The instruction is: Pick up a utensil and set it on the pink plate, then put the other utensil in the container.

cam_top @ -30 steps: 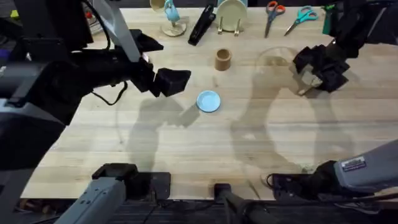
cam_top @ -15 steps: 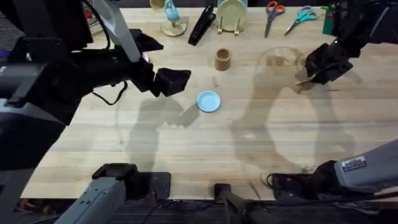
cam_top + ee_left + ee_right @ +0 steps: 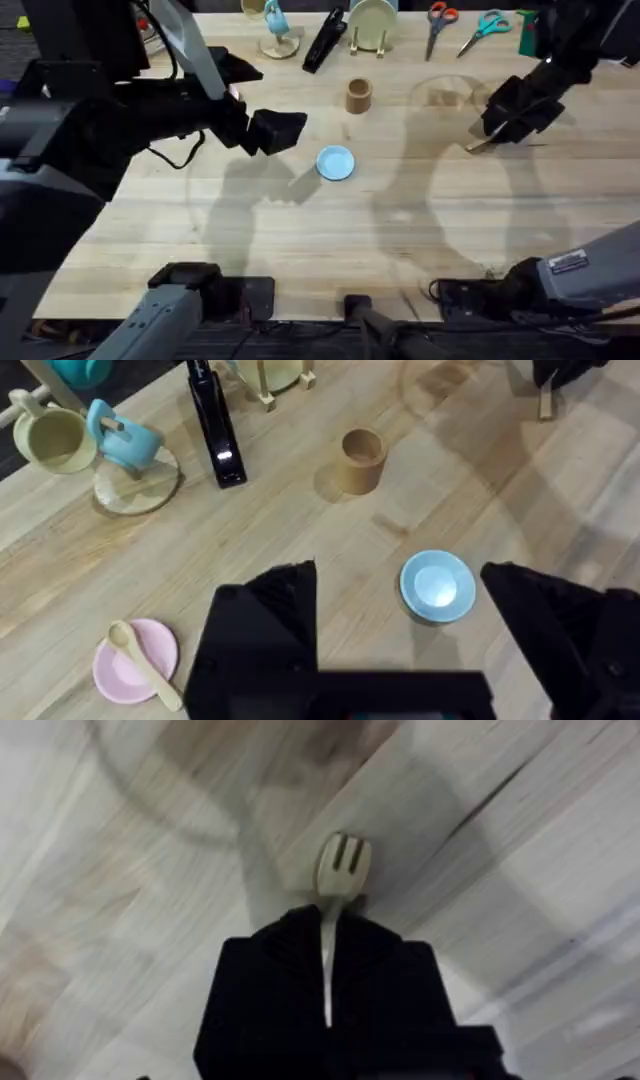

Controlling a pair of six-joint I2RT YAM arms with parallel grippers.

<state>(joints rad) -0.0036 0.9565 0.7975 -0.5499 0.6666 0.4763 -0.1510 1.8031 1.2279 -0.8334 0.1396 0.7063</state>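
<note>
Right claw [image 3: 497, 128] pinches fork [image 3: 338, 880], prongs ahead of fingertips, above bare wood. Toward brown cup [image 3: 359, 95]: open tabletop between, nothing standing in path. Beyond claw, at far edge: two scissors [image 3: 440, 18], plate rack [image 3: 371, 25], black tool [image 3: 325, 38], mug stand [image 3: 276, 32] crowd row behind cup. Blue plate [image 3: 335, 162] sits on near side of cup, apart from it. Left claw [image 3: 278, 131] hangs open just beside blue plate, well apart from right claw; pink plate with spoon [image 3: 137, 660] below its arm.
</note>
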